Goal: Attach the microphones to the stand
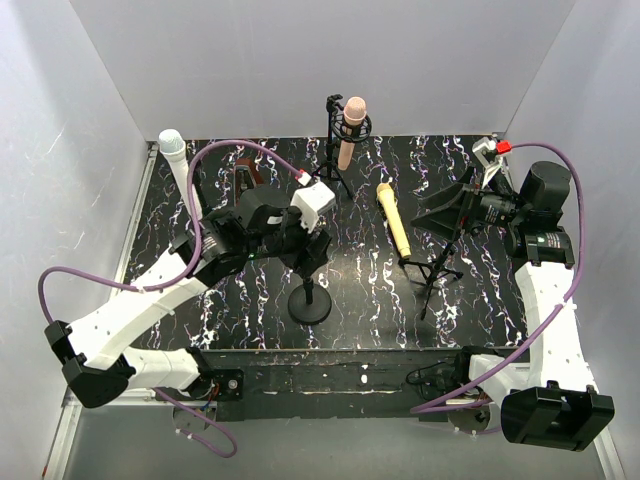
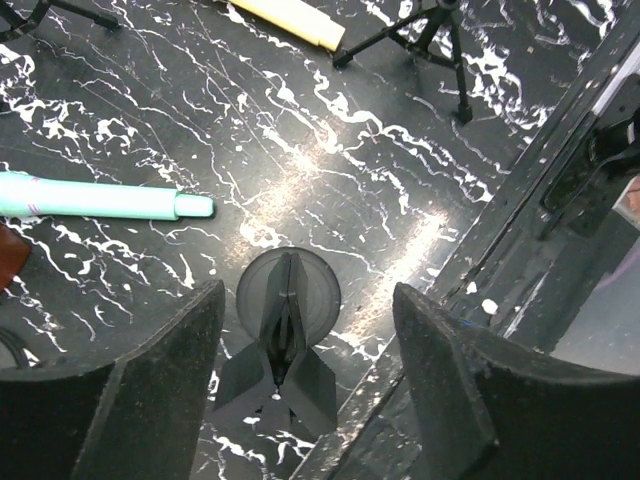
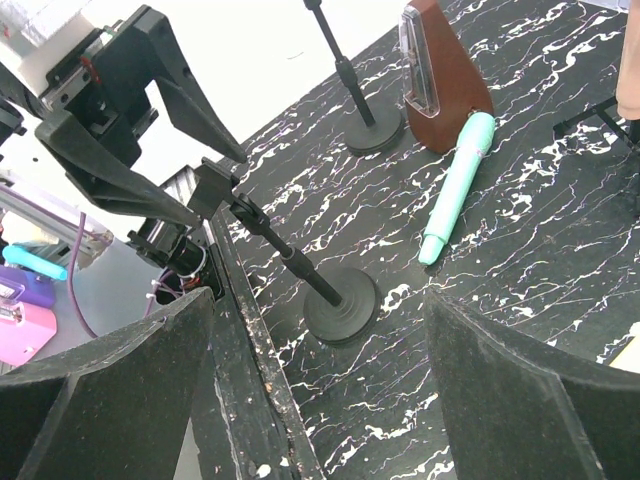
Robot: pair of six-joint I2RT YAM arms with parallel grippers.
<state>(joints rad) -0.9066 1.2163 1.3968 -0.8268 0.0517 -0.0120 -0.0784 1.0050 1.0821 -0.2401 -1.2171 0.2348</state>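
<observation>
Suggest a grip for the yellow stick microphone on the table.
Probably mid-barrel on the yellow stick microphone, from straight above, pincer across its width: it lies flat, long sides unobstructed, and a leg of the black tripod stand crowds its tail.

Bolted side by side, the left arm and the right arm pair white shells with black joint housings, and each trails a looping purple cable that ends in a small red-tipped plug. Rows of small dark screw holes dot the white links. A boxy white housing caps the left wrist, and the fingers are matte black and grainy.
</observation>
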